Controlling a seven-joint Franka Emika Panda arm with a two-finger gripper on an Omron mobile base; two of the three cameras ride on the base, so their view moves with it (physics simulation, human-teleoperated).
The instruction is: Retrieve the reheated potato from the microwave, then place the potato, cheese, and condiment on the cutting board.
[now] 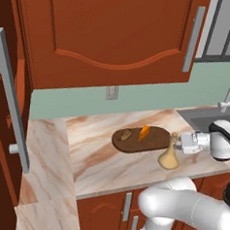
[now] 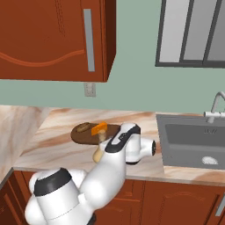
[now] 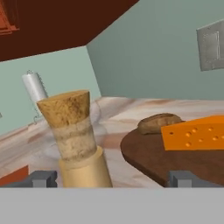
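The dark oval cutting board [image 1: 156,139] lies on the marble counter. On it rest the tan potato [image 1: 127,134] and the orange cheese [image 1: 143,133] wedge. The beige condiment [image 1: 169,157] bottle stands upright on the counter, just off the board's right end. My gripper [image 1: 178,142] reaches in level from the right and is open at the bottle's neck. In the hand view the condiment [image 3: 79,139] neck rises between my fingertips [image 3: 43,178], nearer the left one, with potato [image 3: 158,122], cheese [image 3: 194,132] and board [image 3: 144,153] beyond. The right base view shows the board [image 2: 79,136], potato [image 2: 82,128] and cheese [image 2: 99,128]. The microwave is out of view.
A steel sink [image 2: 193,140] with a faucet [image 2: 216,105] sits to the right of the arm. A red-brown wall cabinet [image 1: 113,34] hangs above the counter, with a wall outlet [image 1: 112,92] below it. A tall cabinet with a long handle [image 1: 11,100] stands at the left.
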